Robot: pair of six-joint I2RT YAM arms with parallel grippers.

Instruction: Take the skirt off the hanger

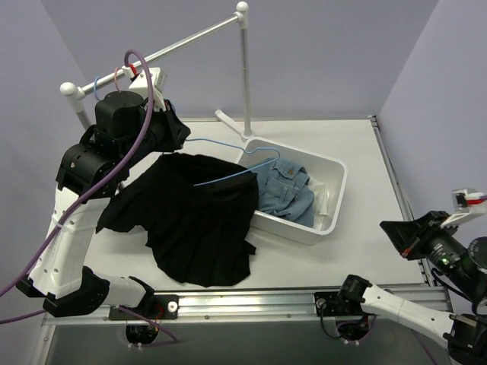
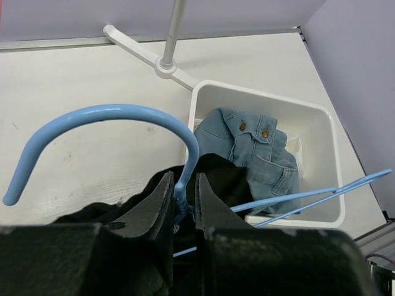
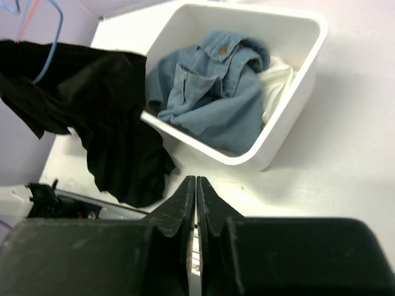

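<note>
My left gripper is shut on the neck of the light-blue hanger and holds it above the table. In the left wrist view the black fingers pinch the wire just below the hook. The black pleated skirt hangs from the hanger; its lower part fans out on the table, left of the white tub. It also shows in the left wrist view and in the right wrist view. My right gripper is shut and empty at the right, its fingertips above the table's front edge.
The white tub holds a blue denim garment and a white garment. A white rack stands behind, with a pink hanger hook and another blue hook on its rod. A metal rail runs along the front.
</note>
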